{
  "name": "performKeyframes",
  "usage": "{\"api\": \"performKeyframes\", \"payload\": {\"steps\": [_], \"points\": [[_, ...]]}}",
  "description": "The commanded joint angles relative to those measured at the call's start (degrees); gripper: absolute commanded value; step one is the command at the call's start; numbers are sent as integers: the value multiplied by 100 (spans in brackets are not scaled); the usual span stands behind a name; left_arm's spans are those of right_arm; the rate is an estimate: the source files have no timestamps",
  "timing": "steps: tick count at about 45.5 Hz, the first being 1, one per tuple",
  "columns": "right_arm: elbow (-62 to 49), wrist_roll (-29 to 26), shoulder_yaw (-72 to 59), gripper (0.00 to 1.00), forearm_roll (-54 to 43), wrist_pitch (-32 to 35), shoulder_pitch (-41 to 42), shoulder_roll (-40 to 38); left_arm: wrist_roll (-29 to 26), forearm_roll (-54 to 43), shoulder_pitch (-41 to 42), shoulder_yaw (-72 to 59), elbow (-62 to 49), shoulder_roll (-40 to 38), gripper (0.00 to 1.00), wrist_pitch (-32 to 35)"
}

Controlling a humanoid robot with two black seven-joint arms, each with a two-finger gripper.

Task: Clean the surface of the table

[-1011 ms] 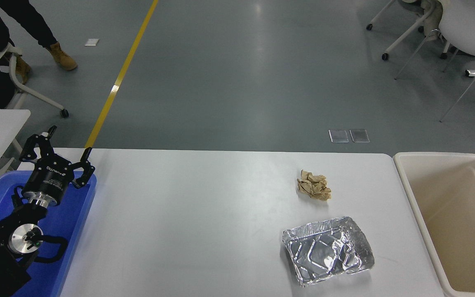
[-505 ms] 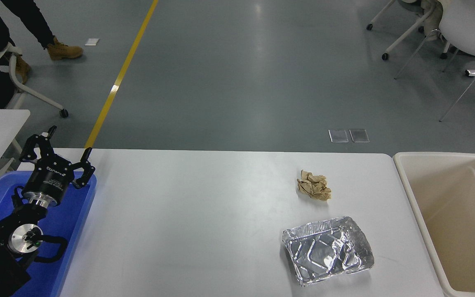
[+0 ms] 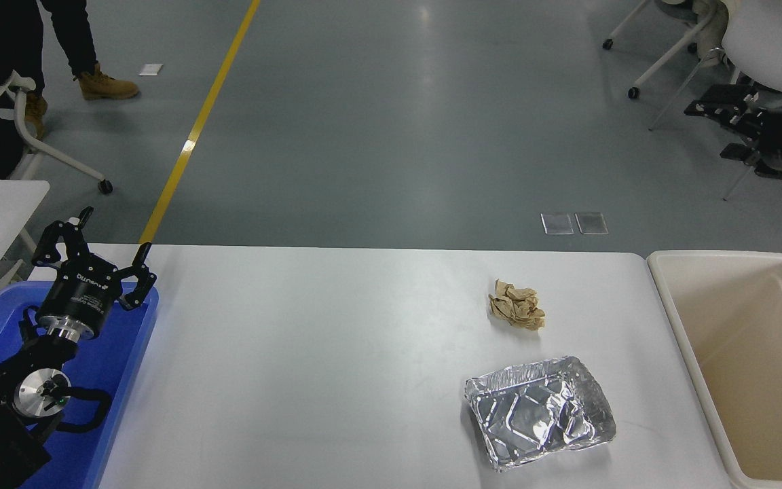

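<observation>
The right claw [image 3: 717, 112] juts in at the upper right edge, high beyond the tub [image 3: 737, 380], holding nothing; whether it is open I cannot tell. The reach looks barely begun: next it should drop onto the paper wad [image 3: 517, 305] or foil tray [image 3: 540, 411], both left of the tub on the table [image 3: 309, 367]. The left claw [image 3: 92, 252] sits spread, far left.

You get even, bright overhead light: a pale glare streak lies on the grey floor [image 3: 425, 102] beyond the table surface [image 3: 337, 367]. The crumpled foil tray [image 3: 540, 413] glints sharply and casts only a faint shadow. Focus is crisp throughout.
</observation>
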Motion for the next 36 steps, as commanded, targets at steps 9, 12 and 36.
{"api": "performKeyframes", "payload": {"steps": [9,12,36], "points": [[1097,57,-174,95,-1570,16,114,162,0,0,0,0,7,0,100,0],[1212,57,-358,95,-1631,7,114,162,0,0,0,0,-2,0,100,0],[1195,48,703,95,-1491,-264,-44,786,0,0,0,0,-2,0,100,0]]}}
